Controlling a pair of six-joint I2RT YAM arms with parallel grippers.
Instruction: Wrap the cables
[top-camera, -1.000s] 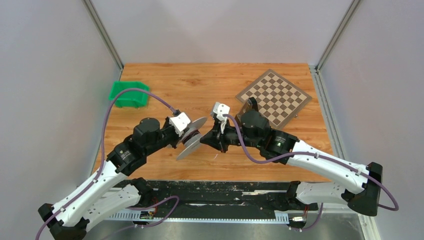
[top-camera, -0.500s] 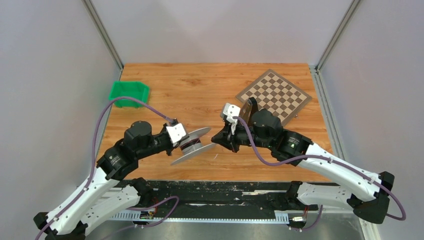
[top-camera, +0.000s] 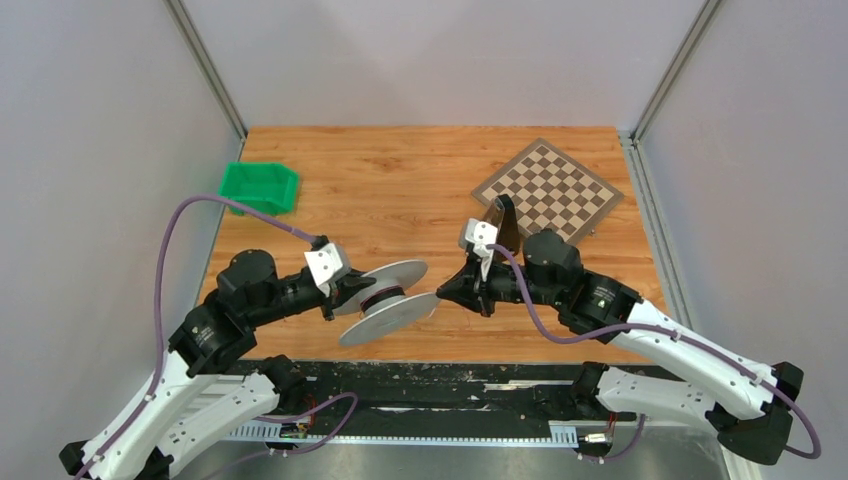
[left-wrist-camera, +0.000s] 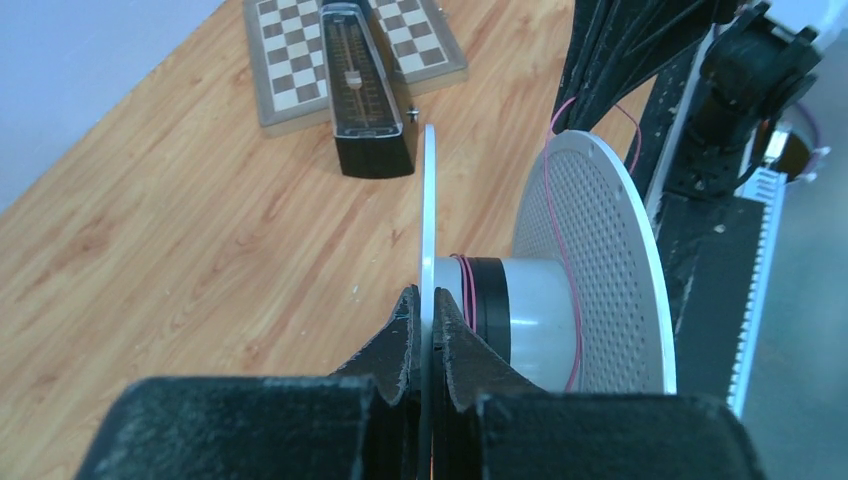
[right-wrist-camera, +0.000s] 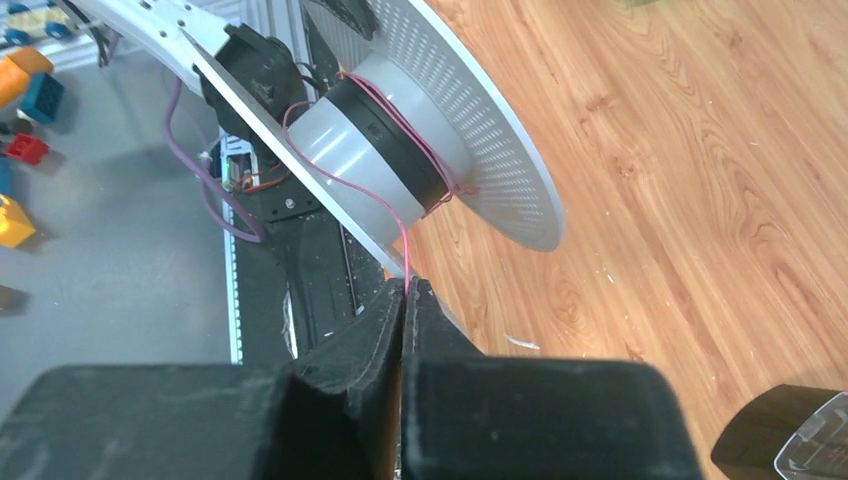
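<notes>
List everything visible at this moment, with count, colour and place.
table: one, wooden, under everything
bin: one, green, far left corner
chessboard: one, brown and cream, far right
metronome: one, dark, upright at the chessboard's near corner
spool: one, grey, held between the arms
wire: one, thin, reddish, a few turns on the spool's hub, running to the right tool
toy blocks: several, mixed colours, on the floor beside the table
hoses: two, purple, along the arms
arms: two, white and black, near edge
left tool: shut on a spool flange
right tool: shut on the wire
</notes>
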